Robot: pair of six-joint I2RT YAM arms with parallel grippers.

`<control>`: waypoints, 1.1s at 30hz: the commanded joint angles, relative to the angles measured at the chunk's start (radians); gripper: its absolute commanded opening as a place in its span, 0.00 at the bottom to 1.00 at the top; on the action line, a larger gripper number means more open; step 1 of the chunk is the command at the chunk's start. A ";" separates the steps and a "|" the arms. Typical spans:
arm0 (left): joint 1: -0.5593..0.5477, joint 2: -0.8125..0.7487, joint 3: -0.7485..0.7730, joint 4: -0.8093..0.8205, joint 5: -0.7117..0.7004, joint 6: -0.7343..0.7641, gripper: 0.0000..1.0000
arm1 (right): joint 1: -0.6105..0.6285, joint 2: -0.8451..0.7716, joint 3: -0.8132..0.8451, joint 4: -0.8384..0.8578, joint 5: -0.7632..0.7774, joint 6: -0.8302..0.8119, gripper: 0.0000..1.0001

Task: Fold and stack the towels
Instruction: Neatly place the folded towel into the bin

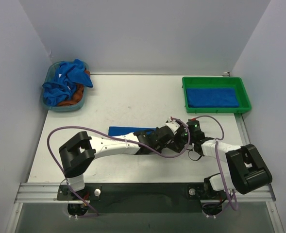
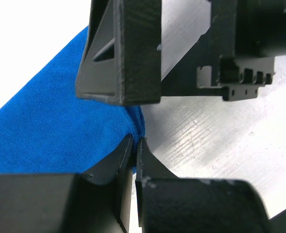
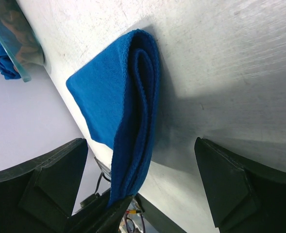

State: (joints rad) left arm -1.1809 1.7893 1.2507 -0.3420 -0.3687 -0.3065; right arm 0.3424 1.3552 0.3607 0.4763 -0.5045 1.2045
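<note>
1. Pinching the right end of the blue towel point(image 2: 50, 126), the left tool point(image 2: 135, 141) is closed on it. In the left wrist view its two tips meet on the blue edge with only cloth between them.
2. The right tool point(image 3: 133, 179) is wide open and holds nothing. In its own view the doubled edge of the blue towel stands in the gap between its two fingers and, as far as I can see, touches neither of them.
3. The blue towel lies on the table point(image 1: 133, 97) near the middle, towards the front. In the top view much of it is hidden under the left arm. Its long axis runs left to right across the table, and from the pinched end the rest stretches away to the left.
4. Both tools come together at that same right end, so the right tool is just beside the cloth, with the fold pointing into its gap.
5. The green tray point(image 1: 215, 79) stands at the far right with the tray towel point(image 1: 212, 97) lying flat in it. It is well apart from the blue towel and nearer to the right arm. I judge the coming move turns on this: the cloth must travel right and away, so a grip by the right tool at this end looks sensible.
6. The basket point(image 1: 49, 77) at the far left holds crumpled towels point(image 1: 65, 80) with an orange-brown cloth point(image 1: 77, 95) among them, not yet folded.
</note>
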 commanded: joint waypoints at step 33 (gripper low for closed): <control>0.018 -0.066 0.113 -0.051 0.076 -0.161 0.69 | 0.055 0.137 0.168 -0.166 0.120 -0.164 0.00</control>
State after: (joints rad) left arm -1.1801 1.8198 1.3354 -0.3672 -0.3065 -0.4206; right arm 0.4290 1.5234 0.4438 0.4824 -0.4114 1.1843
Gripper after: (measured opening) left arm 0.640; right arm 0.096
